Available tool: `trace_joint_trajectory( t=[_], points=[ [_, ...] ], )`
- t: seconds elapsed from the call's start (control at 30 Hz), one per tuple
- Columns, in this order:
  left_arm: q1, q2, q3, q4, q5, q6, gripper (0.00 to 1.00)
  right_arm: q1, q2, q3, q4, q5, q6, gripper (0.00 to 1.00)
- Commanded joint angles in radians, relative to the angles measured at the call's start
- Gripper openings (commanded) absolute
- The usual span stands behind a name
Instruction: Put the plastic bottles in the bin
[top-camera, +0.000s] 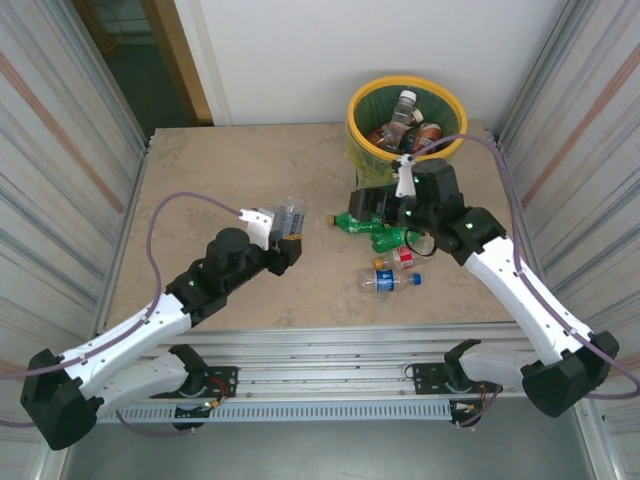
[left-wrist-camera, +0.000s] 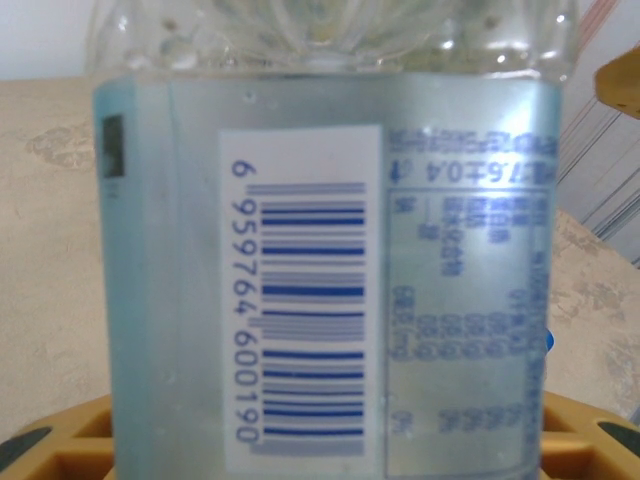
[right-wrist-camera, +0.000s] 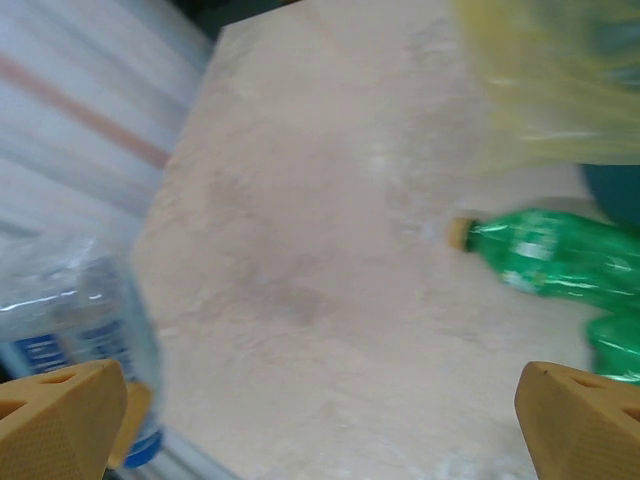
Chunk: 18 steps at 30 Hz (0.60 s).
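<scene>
A clear blue-labelled plastic bottle (left-wrist-camera: 330, 280) is gripped by the left pincer (top-camera: 287, 228) — presumably for the yellow-rimmed bin (top-camera: 405, 82); the right pincer (right-wrist-camera: 320, 390) is held open, empty.

In the left wrist view the clear bottle (left-wrist-camera: 330, 280) runs off the top and bottom edges, both ends cut away; the small print (left-wrist-camera: 465, 300) at 3 o'clock of the barcode (left-wrist-camera: 300, 310) is too soft to read. The fingers (left-wrist-camera: 60, 455) of the left gripper (left-wrist-camera: 320, 455) sit mostly hidden behind it. The right wrist view is smeared — the green bottle (right-wrist-camera: 560, 255) is cropped at 3 o'clock, the bin (right-wrist-camera: 555, 80) a yellow blur at 1 o'clock. From above, the bin's rim hides parts of the bottles (top-camera: 405, 120) inside.
</scene>
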Motion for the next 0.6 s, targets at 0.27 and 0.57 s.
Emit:
trace_joint_trajectory(
  t=[0.27, 0.57],
  points=[
    [0.007, -0.028, -0.008, 0.074, 0.074, 0.068, 0.52, 0.184, 0.182, 0.153, 0.126, -0.119, 0.009, 0.99],
    [0.007, -0.03, -0.01, 0.1, 0.118, 0.084, 0.52, 0.219, 0.281, 0.188, 0.156, -0.188, 0.005, 0.91]
  ],
)
